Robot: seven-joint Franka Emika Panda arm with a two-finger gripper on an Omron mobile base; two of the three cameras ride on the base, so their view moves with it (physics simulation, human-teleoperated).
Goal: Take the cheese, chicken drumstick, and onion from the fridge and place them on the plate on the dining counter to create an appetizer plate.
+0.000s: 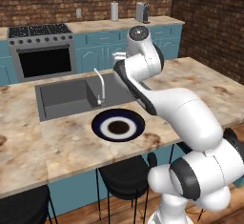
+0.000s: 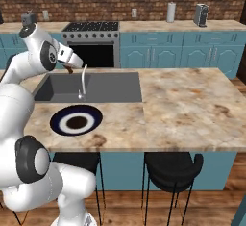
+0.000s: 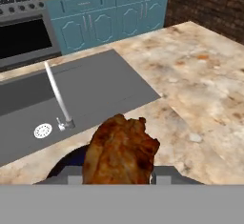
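Tool [image 3: 119, 180] is squeezed tight on the chicken drumstick [image 3: 121, 151], up above the plate [image 1: 118, 125] and the surface [image 1: 200, 89].

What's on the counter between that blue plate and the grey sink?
Just the thin white curved faucet, at the grey inset sink's near edge, directly behind the round dark-blue plate. Otherwise bare marbled stone, clearest in the right base view.

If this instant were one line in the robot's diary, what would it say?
holding: chicken drumstick in fingers | position: over dining counter, by sink | plate: empty | next: likely set down
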